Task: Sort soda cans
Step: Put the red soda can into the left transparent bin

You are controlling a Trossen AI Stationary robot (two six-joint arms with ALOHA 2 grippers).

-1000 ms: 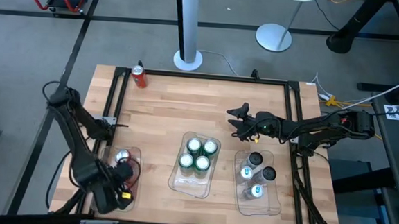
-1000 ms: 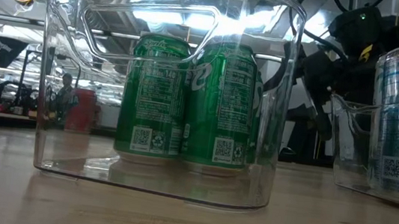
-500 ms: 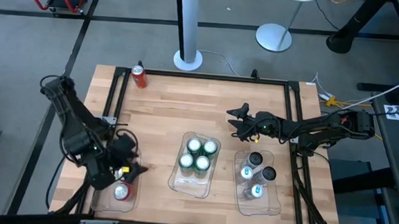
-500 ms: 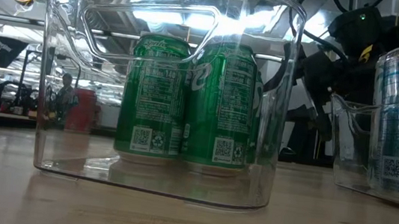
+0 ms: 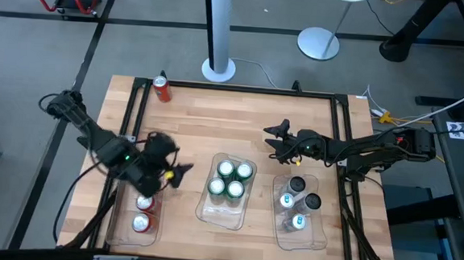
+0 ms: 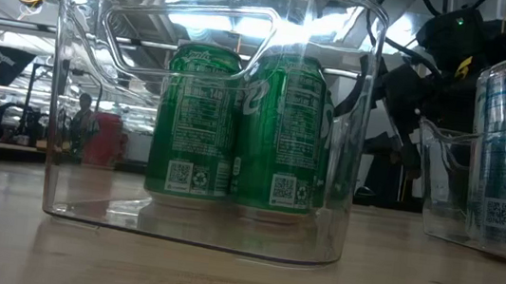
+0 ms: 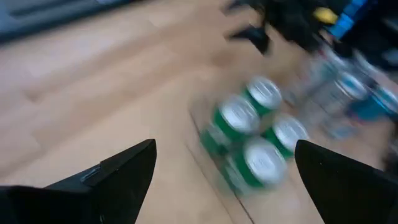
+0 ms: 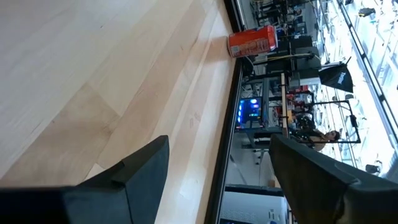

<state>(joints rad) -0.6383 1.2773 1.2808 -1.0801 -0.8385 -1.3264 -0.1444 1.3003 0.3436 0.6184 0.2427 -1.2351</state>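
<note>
Green cans (image 5: 230, 180) and silver cans (image 5: 296, 202) sat sorted in trays; one red can (image 5: 162, 88) waited at the table's far edge. The left gripper (image 5: 174, 172) was spread and empty; the right gripper (image 5: 273, 137) was partly open and empty.

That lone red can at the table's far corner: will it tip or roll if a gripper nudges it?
The red can stands upright near the edge, so a high nudge might tip it. Its round body would then probably roll. Smooth metal sides look slippery.
</note>
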